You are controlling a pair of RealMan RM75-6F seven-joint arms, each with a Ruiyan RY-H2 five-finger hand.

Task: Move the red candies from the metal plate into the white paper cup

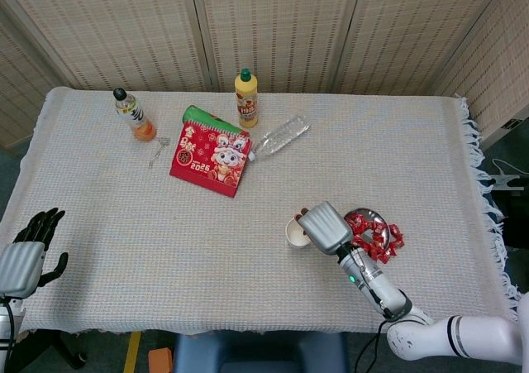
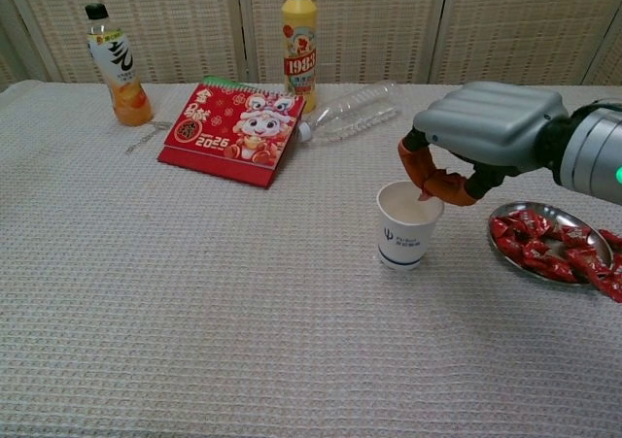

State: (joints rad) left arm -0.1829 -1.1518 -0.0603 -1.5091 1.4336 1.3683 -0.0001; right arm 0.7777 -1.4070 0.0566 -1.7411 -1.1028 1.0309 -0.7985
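fingers [image 2: 434, 179] over white paper cup [image 2: 408, 226] | yellow bottle [image 2: 299, 30] "1983" | calendar [image 2: 232, 132] "2026"

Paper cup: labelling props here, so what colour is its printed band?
Dark blue, near the base of the white paper cup; chest view shows it best.

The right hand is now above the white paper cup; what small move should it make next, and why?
Probably part the fingers so whatever they pinch drops in. The right hand hangs over the white paper cup, fingertips curled together just over its open mouth. The pictures do not clearly show a candy in the pinch. Many red candies remain on the metal plate.
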